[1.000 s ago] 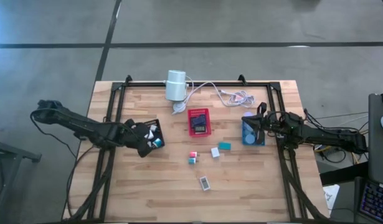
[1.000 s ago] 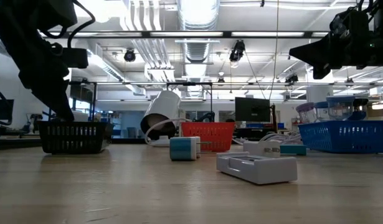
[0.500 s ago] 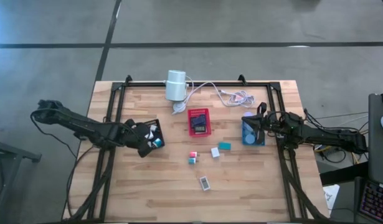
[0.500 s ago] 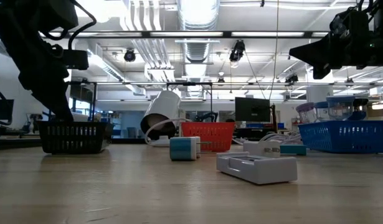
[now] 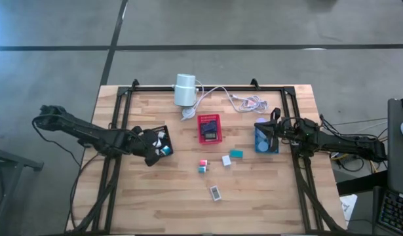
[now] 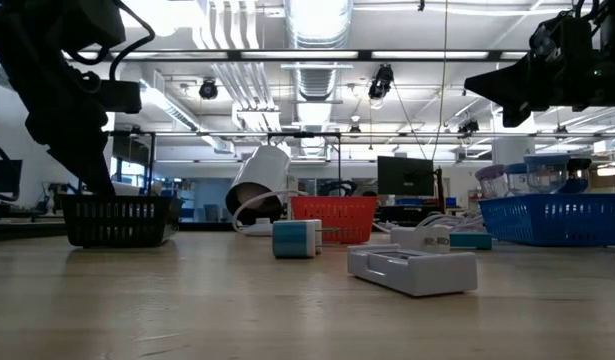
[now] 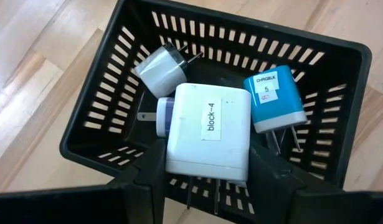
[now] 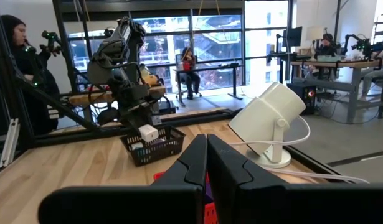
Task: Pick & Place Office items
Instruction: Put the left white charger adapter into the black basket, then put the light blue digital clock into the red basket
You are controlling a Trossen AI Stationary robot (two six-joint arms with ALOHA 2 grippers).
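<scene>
Black slotted tray; white block; teal-blue charger; red tray.

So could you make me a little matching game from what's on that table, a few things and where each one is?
Things:
1. white charger
2. blue charger
3. white cylinder
4. right claw

Places:
A. over the blue tray
B. held in the left claw above the black basket
C. at the table's far edge
D. lying inside the black basket

Pairs: 1-B, 2-D, 3-C, 4-A
</scene>
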